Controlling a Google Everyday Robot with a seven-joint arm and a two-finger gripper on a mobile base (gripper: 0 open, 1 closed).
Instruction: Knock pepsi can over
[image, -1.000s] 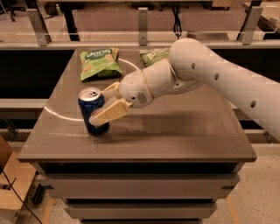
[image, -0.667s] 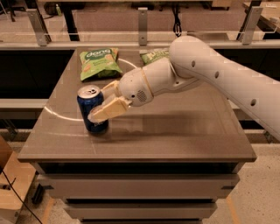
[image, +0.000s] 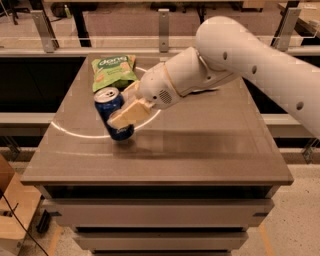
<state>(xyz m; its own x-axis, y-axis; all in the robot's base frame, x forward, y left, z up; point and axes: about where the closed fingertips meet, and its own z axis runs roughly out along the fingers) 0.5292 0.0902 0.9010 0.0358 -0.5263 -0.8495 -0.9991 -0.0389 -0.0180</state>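
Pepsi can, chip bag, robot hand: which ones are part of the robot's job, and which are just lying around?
For the job:
- pepsi can, leaning over in the gripper
- gripper, right up against the can

Just lying about:
- green chip bag, flat on the table behind the can

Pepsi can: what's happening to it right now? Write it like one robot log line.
pepsi can: tilted, not yet down | gripper: against can's side | green chip bag: behind can, on table
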